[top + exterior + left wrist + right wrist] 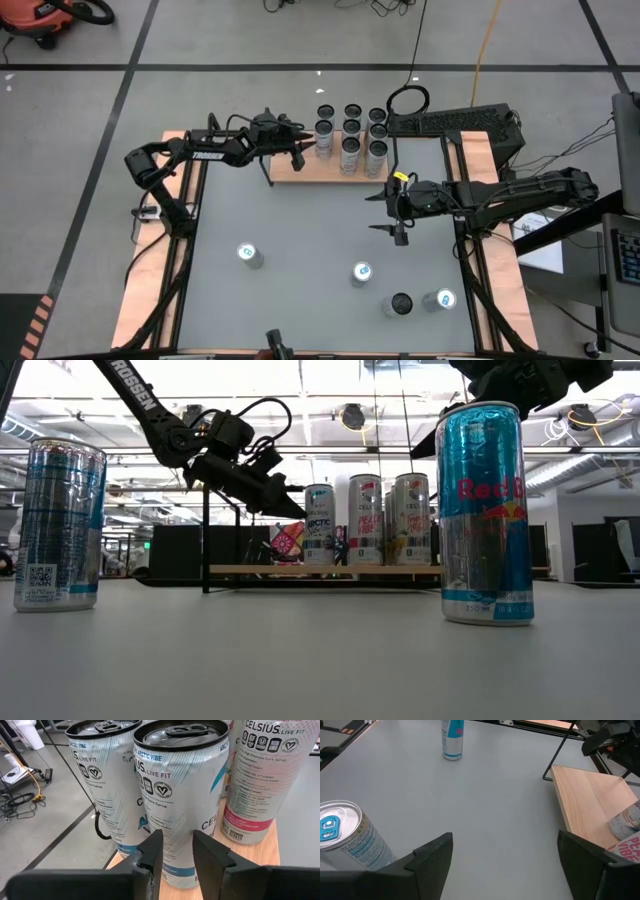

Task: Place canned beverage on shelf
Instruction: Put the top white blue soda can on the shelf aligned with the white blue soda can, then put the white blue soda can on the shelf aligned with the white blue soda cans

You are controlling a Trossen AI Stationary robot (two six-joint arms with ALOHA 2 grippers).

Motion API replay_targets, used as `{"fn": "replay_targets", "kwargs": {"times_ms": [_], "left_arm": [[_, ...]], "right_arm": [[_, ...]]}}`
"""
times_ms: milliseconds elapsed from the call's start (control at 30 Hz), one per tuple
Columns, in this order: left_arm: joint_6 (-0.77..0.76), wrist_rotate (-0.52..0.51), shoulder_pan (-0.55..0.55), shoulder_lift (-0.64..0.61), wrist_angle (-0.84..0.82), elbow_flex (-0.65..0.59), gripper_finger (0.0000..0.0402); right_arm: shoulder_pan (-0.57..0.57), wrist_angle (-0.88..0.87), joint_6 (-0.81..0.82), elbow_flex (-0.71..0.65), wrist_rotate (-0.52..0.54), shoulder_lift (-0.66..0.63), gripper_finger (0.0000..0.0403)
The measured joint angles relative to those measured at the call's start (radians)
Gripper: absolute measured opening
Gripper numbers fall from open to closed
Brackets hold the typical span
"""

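Left wrist view, Celsius Arctic Vibe can [175,795], left gripper [177,857] slightly parted, empty

The shelf [585,800] is showing pale, smooth matt wood on thin black metal rods. The cans [177,795] are gleaming as glossy printed metal. The desk [485,805] is looking smooth, matt grey, edged in wood.

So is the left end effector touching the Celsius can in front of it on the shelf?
Apart. The left wrist view shows the left end effector short of the Celsius can, fingertips clear, nothing between them; the high view shows it beside the shelf.
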Motion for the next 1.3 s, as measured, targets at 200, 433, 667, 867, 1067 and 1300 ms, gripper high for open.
{"fn": "replay_targets", "kwargs": {"times_ms": [200, 433, 667, 867, 1067, 1300], "left_arm": [[0.011, 0.002, -0.005, 0.000, 0.001, 0.000, 0.0090], [0.018, 0.000, -0.019, 0.002, 0.004, -0.001, 0.0090], [0.025, -0.039, -0.019, 0.001, 0.002, -0.001, 0.0090], [0.027, -0.094, -0.019, -0.047, -0.058, -0.006, 0.0090], [0.019, -0.117, -0.040, -0.166, -0.165, -0.005, 0.0090], [0.044, -0.115, -0.139, -0.329, -0.242, -0.004, 0.0090]], "right_arm": [[0.000, 0.000, -0.004, 0.000, 0.000, 0.000, 0.0295], [0.000, 0.001, -0.004, 0.000, 0.000, 0.000, 0.0295], [0.000, 0.000, 0.005, 0.000, -0.003, 0.000, 0.0295], [0.000, 0.000, 0.007, 0.000, -0.026, 0.000, 0.0295], [0.000, 0.000, 0.003, 0.000, -0.025, 0.000, 0.0295], [0.000, 0.013, -0.008, 0.000, -0.024, 0.000, 0.0295]]}}
